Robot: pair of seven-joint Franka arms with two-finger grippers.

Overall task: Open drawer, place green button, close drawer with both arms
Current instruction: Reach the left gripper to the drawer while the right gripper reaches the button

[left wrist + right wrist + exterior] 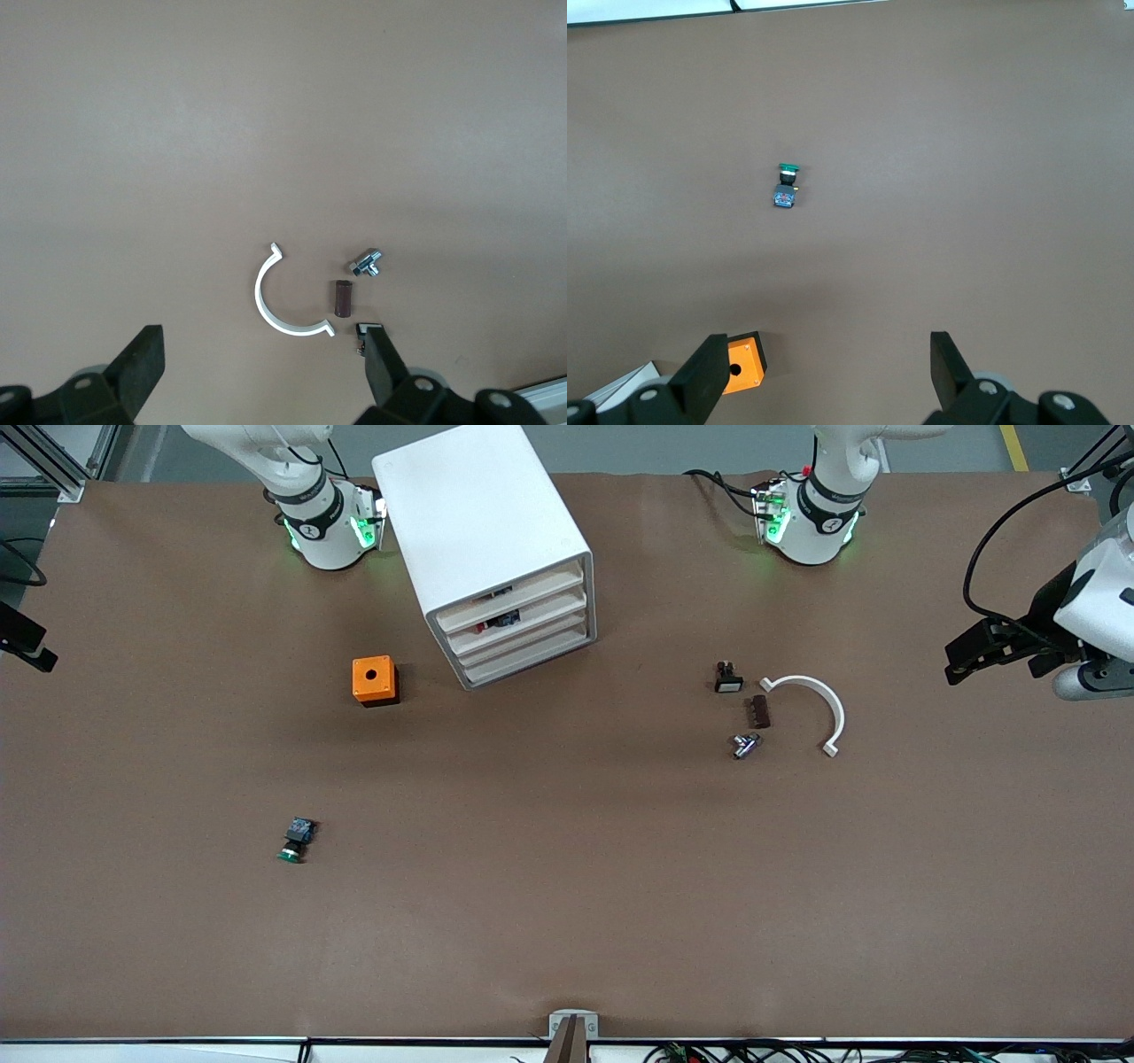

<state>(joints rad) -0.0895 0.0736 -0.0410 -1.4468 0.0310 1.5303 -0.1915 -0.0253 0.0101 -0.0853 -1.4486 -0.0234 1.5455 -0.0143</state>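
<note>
Front view: cabinet (496,549) stands on the table (567,921) between the arm bases, all four drawers pushed in, the drawer (524,657) among the lower two. Button (296,840) lies on its side, nearer the camera than the orange box (375,680), toward the right arm's end. Left pincer (992,654) hangs over the left arm's table end, fingers spread wide. Right pincer (824,372), seen in its wrist view, is wide too, above the orange box area.
</note>
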